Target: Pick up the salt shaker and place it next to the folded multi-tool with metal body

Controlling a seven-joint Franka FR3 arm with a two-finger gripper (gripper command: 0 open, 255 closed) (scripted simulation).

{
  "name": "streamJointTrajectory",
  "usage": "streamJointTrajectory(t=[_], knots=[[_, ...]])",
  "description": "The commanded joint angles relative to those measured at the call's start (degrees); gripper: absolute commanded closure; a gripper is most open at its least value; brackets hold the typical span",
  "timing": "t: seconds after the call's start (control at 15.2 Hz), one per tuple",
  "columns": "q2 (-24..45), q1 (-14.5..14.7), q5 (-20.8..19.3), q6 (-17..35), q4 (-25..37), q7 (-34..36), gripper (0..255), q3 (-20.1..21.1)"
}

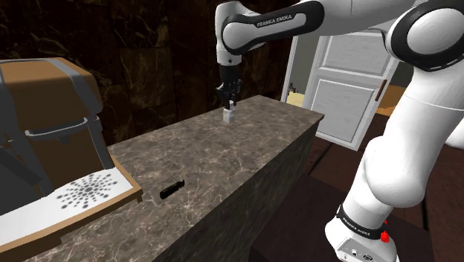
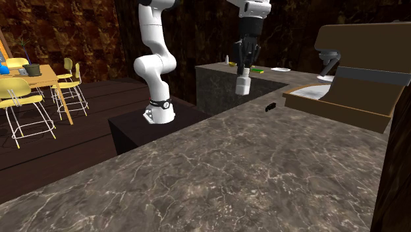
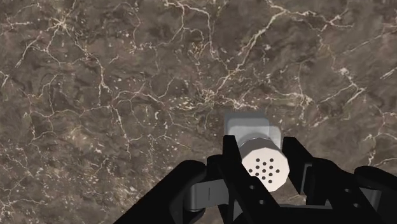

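A small white salt shaker with a perforated round top and a square base is clasped between the black fingers of my gripper, which is shut on it. The shaker is held in the air, well above the dark marble counter. In the second exterior view the shaker hangs under the gripper. The folded multi-tool, small and dark, lies on the counter well short of the shaker, near the wooden tray; it also appears as the multi-tool.
A brown boxy appliance stands on a wooden tray with a white dotted mat, beside the multi-tool. A white panelled door lies beyond the counter's far end. Yellow chairs and a table stand far off, and a second counter carries small items.
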Motion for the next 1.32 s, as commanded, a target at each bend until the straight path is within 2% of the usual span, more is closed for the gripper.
streamJointTrajectory(t=[0.0,0.66,1.25], knots=[[0.65,1.2,0.13,-0.87,1.25,2.48,255,1.29],[4.61,7.88,0.46,-3.56,6.42,15.62,255,8.04],[13.05,14.54,-0.66,-7.51,17.47,27.06,255,13.17]])
